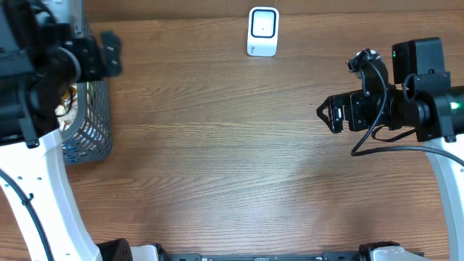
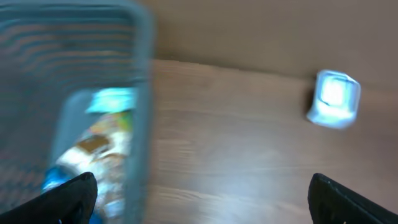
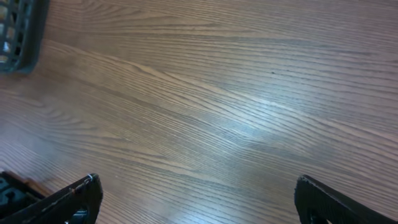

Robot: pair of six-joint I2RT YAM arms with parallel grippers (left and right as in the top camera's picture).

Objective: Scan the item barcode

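Items lie in a grey wire basket (image 1: 93,127) at the table's left edge. In the blurred left wrist view they show as packets (image 2: 102,143) in blue, white and tan, and no barcode can be made out. A white scanner (image 1: 262,31) stands at the back centre of the table, and the left wrist view also catches this scanner (image 2: 334,98). My left gripper (image 1: 110,52) hovers open over the basket's far right corner, with nothing between its fingers (image 2: 74,194). My right gripper (image 1: 330,114) is open above bare wood on the right, pointing left.
The basket rim (image 2: 142,93) rises just right of my left finger. In the right wrist view my open right gripper (image 3: 199,199) looks across wood grain toward the basket corner (image 3: 18,37) far off.
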